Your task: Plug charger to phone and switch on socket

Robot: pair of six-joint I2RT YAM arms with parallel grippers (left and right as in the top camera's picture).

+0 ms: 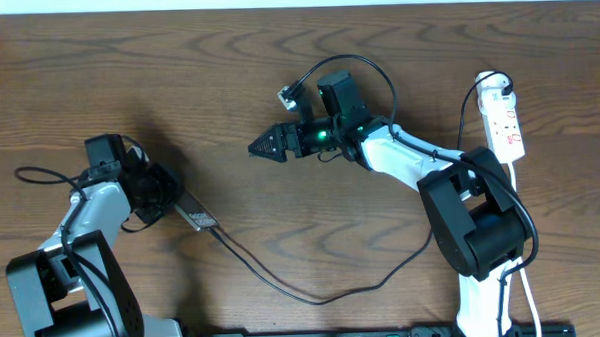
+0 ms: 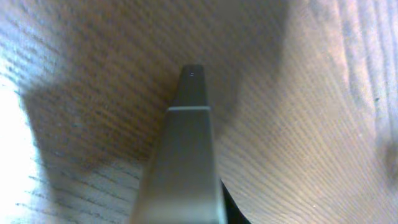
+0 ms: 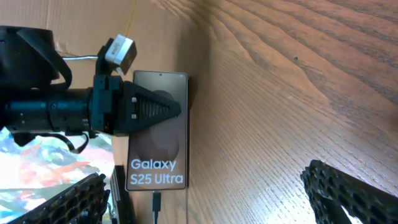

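Note:
The phone (image 1: 198, 215) is a dark slab at the left of the table, its "Galaxy" face (image 3: 158, 155) showing in the right wrist view. My left gripper (image 1: 171, 196) is shut on it, its black tapered fingers (image 3: 149, 111) lying across the face. Up close in the left wrist view the phone (image 2: 186, 155) fills the middle. The charger's black plug (image 3: 157, 202) sits at the phone's bottom edge, and its cable (image 1: 314, 296) loops across the front of the table. My right gripper (image 1: 262, 147) hovers open at mid-table, holding nothing. The white socket strip (image 1: 504, 121) lies at the far right.
The strip's white cord (image 1: 525, 281) runs down the right side past the right arm's base (image 1: 477, 232). The left arm's base (image 1: 70, 307) fills the front left corner. A black rail (image 1: 386, 336) lines the front edge.

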